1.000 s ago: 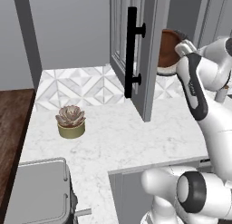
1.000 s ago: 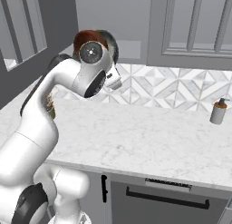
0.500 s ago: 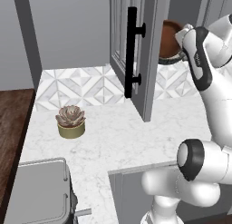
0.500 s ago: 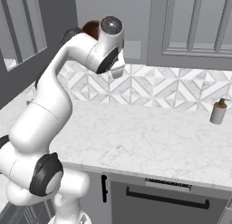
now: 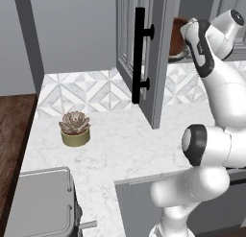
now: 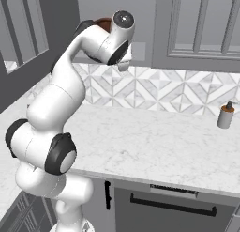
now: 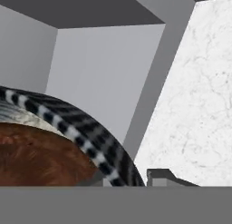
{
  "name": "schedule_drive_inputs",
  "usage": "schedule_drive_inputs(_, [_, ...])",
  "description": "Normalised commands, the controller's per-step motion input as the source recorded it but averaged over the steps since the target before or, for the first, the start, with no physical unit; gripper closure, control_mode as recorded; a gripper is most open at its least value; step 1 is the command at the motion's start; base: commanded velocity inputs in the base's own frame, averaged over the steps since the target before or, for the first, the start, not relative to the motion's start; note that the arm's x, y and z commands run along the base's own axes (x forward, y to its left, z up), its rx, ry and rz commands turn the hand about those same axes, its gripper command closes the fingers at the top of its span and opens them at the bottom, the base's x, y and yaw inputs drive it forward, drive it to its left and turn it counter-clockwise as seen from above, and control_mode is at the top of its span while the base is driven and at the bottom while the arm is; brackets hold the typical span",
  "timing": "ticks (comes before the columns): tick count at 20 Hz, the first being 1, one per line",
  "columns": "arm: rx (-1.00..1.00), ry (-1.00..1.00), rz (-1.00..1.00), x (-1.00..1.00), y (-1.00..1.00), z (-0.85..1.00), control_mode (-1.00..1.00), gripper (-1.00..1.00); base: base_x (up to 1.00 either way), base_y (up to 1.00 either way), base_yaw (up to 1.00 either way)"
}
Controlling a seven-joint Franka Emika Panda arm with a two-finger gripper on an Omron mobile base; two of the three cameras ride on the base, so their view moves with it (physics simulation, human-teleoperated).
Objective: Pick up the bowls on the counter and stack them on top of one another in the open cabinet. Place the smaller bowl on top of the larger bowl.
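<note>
Left base view: arm is reaching high into the open cabinet (image 5: 158, 58), reddish-brown bowl (image 5: 177, 37) showing inside. Right base view: wrist is hiding the tool above the counter (image 6: 154, 142). Hand view: reddish-brown bowl has a black-and-white striped rim; tool grip unclear. No writing.

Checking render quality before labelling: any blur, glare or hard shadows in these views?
Left base view: sharp, evenly lit, soft shade under the succulent pot. Right base view: crisp, no glare on the counter. Hand view: the striped bowl rim is close yet sharp.
</note>
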Motion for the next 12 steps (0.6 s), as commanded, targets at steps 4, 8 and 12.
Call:
schedule_drive_inputs(4, [0.09, 0.0, -0.11, 0.75, 0.39, 0.02, -1.0, 1.0, 0.0, 0.0, 0.0])
schedule_drive_inputs(8, [0.02, 0.01, -0.08, 0.57, 0.43, -0.01, -1.0, 1.0, 0.0, 0.0, 0.0])
schedule_drive_inputs(12, [0.0, 0.0, -0.06, 0.35, 0.2, -0.03, -1.0, -1.0, 0.0, 0.0, 0.0])
